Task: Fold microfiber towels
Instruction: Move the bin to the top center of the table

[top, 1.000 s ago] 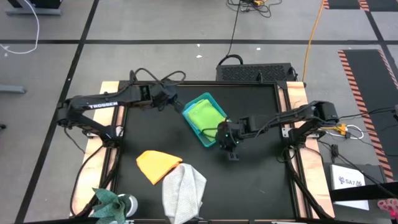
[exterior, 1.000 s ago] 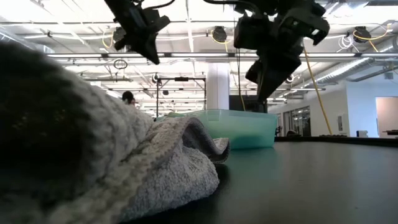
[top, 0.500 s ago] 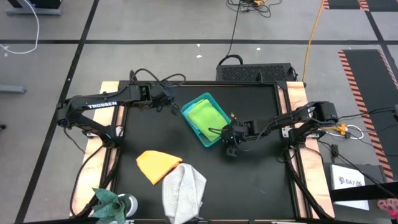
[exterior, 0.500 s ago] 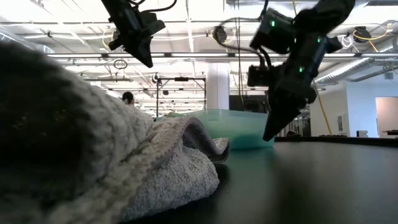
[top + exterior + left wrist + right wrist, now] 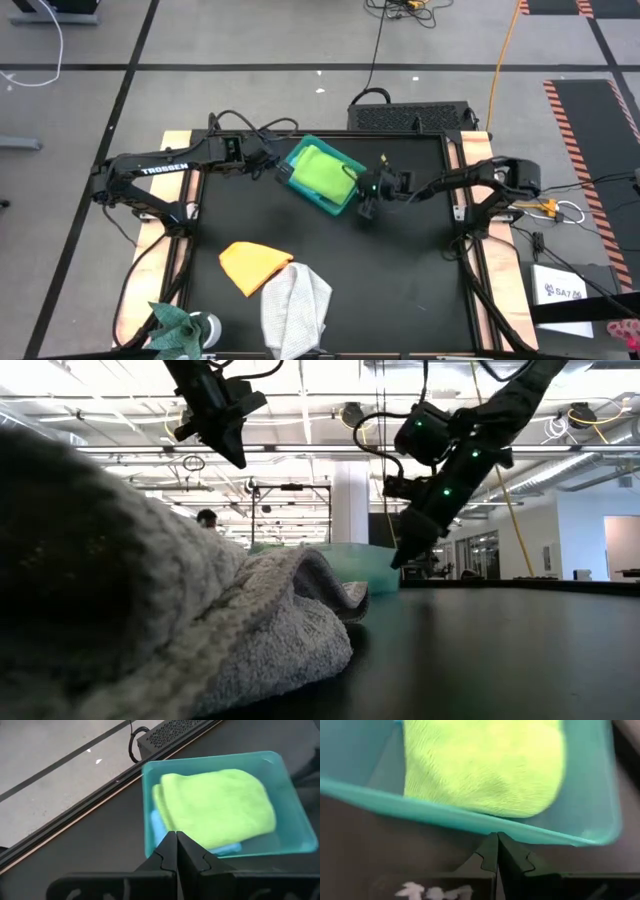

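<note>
Bin getting nudged back on the worktop, both jaws pinched tight and empty.

The right gripper is pressed against the teal bin holding the lime green towel; low, steady contact is needed so nothing tips. The left gripper sits opposite.

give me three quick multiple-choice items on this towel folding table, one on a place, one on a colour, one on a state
1. Where does the folded lime green towel lie?
A. in the rigid teal plastic bin
B. on the bare black tabletop
C. under the grey towel

2. What colour is the folded towel next to the crumpled light grey towel?
A. purple
B. orange-yellow
C. white

3. How do the right gripper's fingers stand?
A. wide open
B. shut on a towel
C. shut, empty, at the bin's wall

Key: 1 A, both wrist views show it inside the bin. 2 B, the high view shows it. 3 C, the right wrist view shows the fingertips together against the wall.
</note>
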